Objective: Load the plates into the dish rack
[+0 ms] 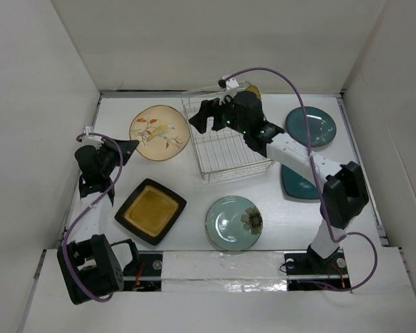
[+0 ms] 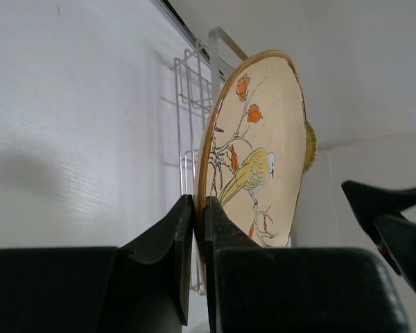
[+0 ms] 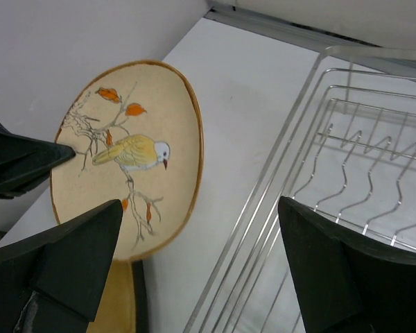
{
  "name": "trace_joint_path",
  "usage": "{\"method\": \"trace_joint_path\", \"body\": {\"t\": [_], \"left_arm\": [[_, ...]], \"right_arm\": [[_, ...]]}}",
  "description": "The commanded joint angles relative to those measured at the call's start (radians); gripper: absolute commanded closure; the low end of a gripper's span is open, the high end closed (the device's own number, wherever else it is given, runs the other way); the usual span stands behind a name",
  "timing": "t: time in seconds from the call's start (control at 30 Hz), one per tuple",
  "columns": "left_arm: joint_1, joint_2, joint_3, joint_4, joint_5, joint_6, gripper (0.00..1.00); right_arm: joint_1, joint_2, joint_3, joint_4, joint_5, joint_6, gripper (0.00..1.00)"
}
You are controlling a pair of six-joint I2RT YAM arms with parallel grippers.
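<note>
My left gripper [image 1: 128, 147] [image 2: 199, 205] is shut on the near rim of a round tan plate with a painted bird [image 1: 159, 132] [image 2: 263, 139] [image 3: 125, 152], which it holds just left of the silver wire dish rack [image 1: 225, 142] [image 3: 347, 139] [image 2: 194, 90]. Over the rack's far left corner my right gripper [image 1: 208, 118] [image 3: 200, 208] stands wide open with nothing between its fingers, close to the plate's far edge. Flat on the table lie a square mustard plate [image 1: 150, 211] [image 3: 118, 305], a pale green round plate [image 1: 234, 222], a round teal plate [image 1: 312, 126] and a square teal plate [image 1: 298, 184], the last partly under the right arm.
White walls close in the table on the left, the back and the right. A small yellow edge [image 1: 253, 90] shows at the rack's far side. The right arm stretches across the rack's right half. The rack's slots hold a yellow-edged plate at the far side.
</note>
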State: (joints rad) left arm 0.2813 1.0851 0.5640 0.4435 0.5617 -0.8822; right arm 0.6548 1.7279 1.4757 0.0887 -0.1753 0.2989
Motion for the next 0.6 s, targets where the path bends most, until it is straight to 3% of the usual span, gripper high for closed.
{"method": "trace_joint_path", "body": {"t": [0.0, 0.2, 0.37, 0.43, 0.5, 0.57], "left_arm": [[-0.030, -0.073, -0.006, 0.219, 0.132, -0.078, 1.00], [-0.043, -0.106, -0.039, 0.316, 0.211, -0.152, 1.00], [-0.074, -0.122, -0.046, 0.327, 0.227, -0.146, 1.00], [-0.096, -0.128, -0.039, 0.311, 0.227, -0.126, 1.00], [-0.105, -0.129, -0.023, 0.279, 0.215, -0.097, 1.00], [-0.105, -0.132, -0.015, 0.235, 0.193, -0.060, 1.00]], "right_arm": [[0.003, 0.067, 0.090, -0.003, -0.091, -0.009, 0.01], [0.003, 0.144, 0.115, 0.022, -0.059, 0.025, 0.02], [-0.023, 0.176, 0.103, 0.088, -0.240, 0.081, 0.14], [-0.037, 0.185, 0.078, 0.144, -0.346, 0.112, 0.32], [-0.064, 0.182, 0.054, 0.219, -0.413, 0.173, 0.59], [-0.078, 0.182, 0.029, 0.255, -0.507, 0.224, 0.72]]}}
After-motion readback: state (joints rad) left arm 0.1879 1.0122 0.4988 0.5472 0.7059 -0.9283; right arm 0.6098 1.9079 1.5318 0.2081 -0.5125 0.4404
